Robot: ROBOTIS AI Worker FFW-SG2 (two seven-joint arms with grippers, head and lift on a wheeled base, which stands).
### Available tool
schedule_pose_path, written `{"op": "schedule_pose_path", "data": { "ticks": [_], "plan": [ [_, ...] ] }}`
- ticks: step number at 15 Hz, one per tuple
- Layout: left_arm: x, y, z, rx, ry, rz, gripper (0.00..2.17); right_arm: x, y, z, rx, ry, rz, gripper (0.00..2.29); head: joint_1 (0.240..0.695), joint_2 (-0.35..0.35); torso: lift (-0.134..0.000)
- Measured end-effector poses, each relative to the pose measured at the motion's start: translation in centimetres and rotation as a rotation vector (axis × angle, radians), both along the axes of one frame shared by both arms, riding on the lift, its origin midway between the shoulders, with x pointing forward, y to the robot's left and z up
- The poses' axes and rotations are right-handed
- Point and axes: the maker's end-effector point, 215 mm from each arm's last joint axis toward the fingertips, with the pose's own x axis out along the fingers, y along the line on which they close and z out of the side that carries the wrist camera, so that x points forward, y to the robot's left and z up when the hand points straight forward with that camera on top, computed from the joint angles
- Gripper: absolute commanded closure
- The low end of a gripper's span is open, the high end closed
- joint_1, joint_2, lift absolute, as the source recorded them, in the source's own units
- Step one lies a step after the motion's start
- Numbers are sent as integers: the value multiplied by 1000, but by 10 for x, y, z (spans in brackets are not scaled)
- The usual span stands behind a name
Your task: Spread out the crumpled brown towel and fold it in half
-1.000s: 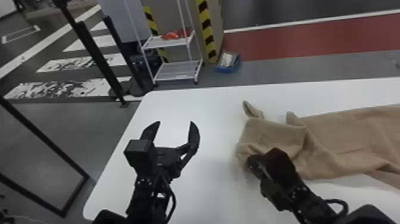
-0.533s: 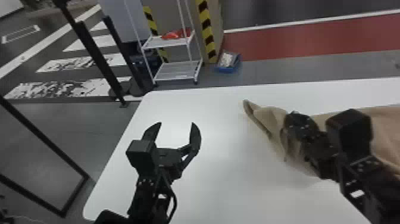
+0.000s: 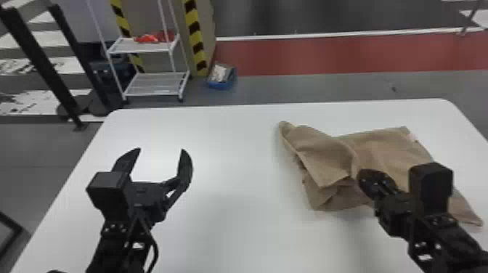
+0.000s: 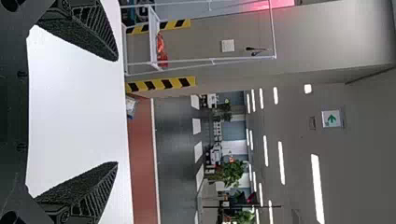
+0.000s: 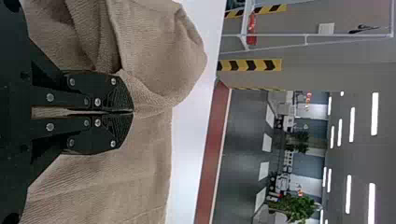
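The right gripper (image 5: pixel 132 112), jaws pressed together, seems to pinch the brown towel (image 3: pixel 385 150) to tug it flat. The left gripper (image 3: pixel 161 149) gapes wide, empty, probably leaving spreading room.

- Head view: even, diffuse light is falling on the white tabletop (image 3: pixel 232 163); soft sheen is showing left of centre, faint grey shading is spreading through the lower centre.
- Floor (image 3: pixel 326 87) across the upper frame is reading much dimmer than the table, going near-black at top centre.
- Brown towel (image 3: pixel 385 145), right half: folds are casting soft shading, no hard edges.
- Left wrist view: ceiling lights (image 4: pixel 281 162) are glaring as white bars, clipping; a pinkish-red glow (image 4: pixel 268 4) is washing over the wall (image 4: pixel 205 51) by the shelf (image 4: pixel 153 37).
- Right wrist view: same kind of bars are burning out overhead; towel weave is picking up gentle light, creases are darkening.
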Motion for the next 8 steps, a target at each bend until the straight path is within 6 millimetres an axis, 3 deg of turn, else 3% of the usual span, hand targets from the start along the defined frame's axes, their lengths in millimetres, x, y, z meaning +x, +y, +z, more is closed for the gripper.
{"op": "schedule_pose_path", "data": {
  "ticks": [2,5,8],
  "plan": [
    [1,-3,-3,3,10,-4,87,-4,-9,5,9,-30,-14,-1,695,62,-125],
    [0,-3,-5,4,16,-3,87,-11,-12,59,37,-193,-32,70,695,58,-125],
    [-2,-3,-7,4,19,-2,87,-24,2,102,55,-307,-8,134,695,69,-125]
  ]
}}
